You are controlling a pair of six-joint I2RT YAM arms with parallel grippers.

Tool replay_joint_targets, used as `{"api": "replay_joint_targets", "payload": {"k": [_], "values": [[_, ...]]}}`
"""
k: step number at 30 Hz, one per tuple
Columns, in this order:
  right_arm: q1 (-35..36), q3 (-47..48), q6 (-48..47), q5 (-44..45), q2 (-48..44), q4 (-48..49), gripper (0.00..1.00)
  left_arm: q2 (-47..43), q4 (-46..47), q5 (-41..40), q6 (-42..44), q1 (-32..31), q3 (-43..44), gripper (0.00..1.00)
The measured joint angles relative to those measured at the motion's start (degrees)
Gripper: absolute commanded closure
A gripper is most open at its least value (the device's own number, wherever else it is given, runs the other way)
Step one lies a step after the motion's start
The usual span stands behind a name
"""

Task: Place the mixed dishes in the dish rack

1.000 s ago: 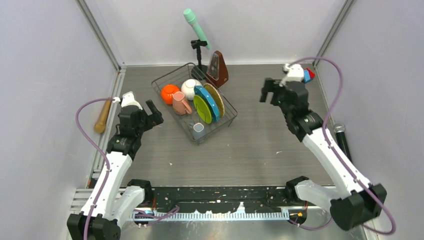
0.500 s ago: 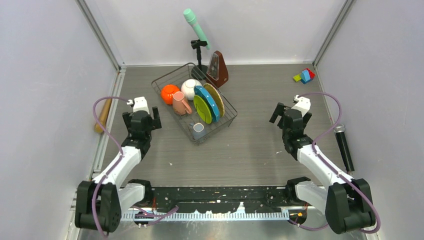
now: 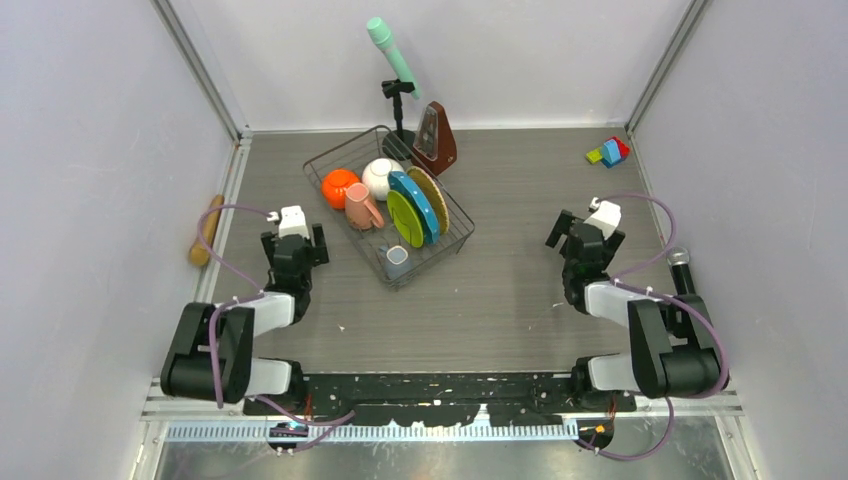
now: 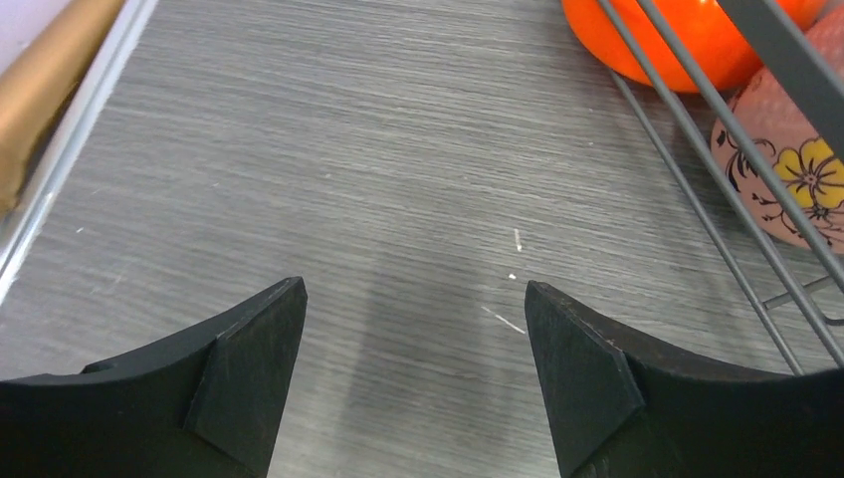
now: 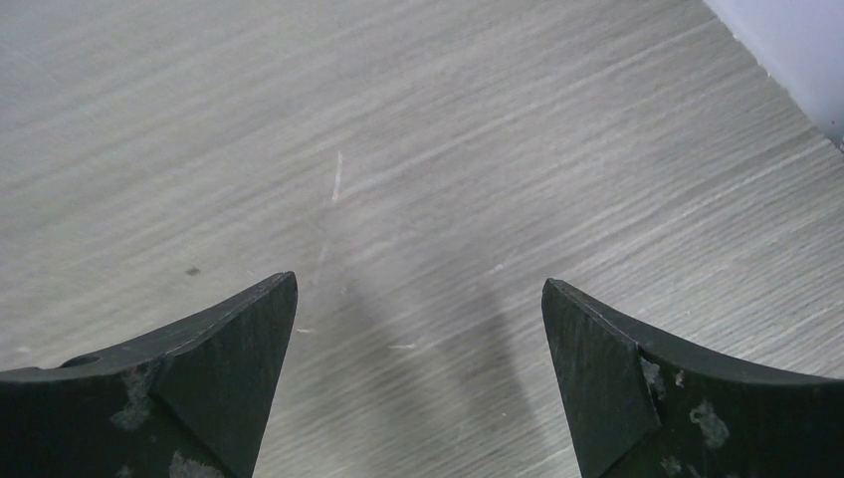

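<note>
The mixed dishes (image 3: pixel 412 215) sat inside the dish rack (image 3: pixel 440 255), at 2 o'clock from the nearer left gripper (image 3: pixel 294 237) and 9 o'clock from the right gripper (image 3: pixel 585 233); both grippers were spread apart, holding nothing.

I see a brown metronome (image 3: pixel 436 140) at the far side of the worktop (image 3: pixel 500 260), with a mint microphone (image 3: pixel 392 58) on a stand just behind. Coloured blocks (image 3: pixel 609 151) far right corner. Black microphone (image 3: pixel 680 262) right edge. Wooden rolling pin (image 3: pixel 206 232) left edge.
</note>
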Motion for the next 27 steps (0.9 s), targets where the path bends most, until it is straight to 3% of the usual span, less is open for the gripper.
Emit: {"api": "replay_joint_targets", "payload": {"k": [6,8,9,10,16,17,19,27], "values": [[-1.7,-2.99,-2.36,1.01,5.22,10.29,0.02,9.09,11.15,3.34,3.08,-0.02,-0.13,0.17],[-2.67,-3.3,-2.56,0.87,8.13,14.6,0.03,14.01,17.4,3.67,3.63,-0.02,-0.42,0.09],[-3.21,-3.3,-2.64,0.59,9.97,16.39,0.03,15.41,18.03,3.78,3.85,-0.02,-0.55,0.01],[-3.65,-3.28,-2.69,0.13,11.72,17.75,0.03,15.76,17.49,3.8,4.0,-0.02,-0.72,0.01],[-4.55,-3.28,-3.15,-2.19,14.32,19.65,0.14,15.74,17.81,3.63,4.24,-0.02,0.48,0.05],[-4.55,-3.28,-3.26,-2.4,14.32,20.02,0.07,15.74,17.94,3.69,4.26,-0.02,0.52,0.05],[-4.55,-3.28,-3.28,-2.75,14.32,20.72,0.01,15.74,18.1,4.11,4.44,-0.02,0.57,0.01],[-4.55,-3.28,-3.72,-3.43,14.32,21.31,0.0,15.74,18.08,5.07,4.61,-0.02,0.57,0.0]]}}
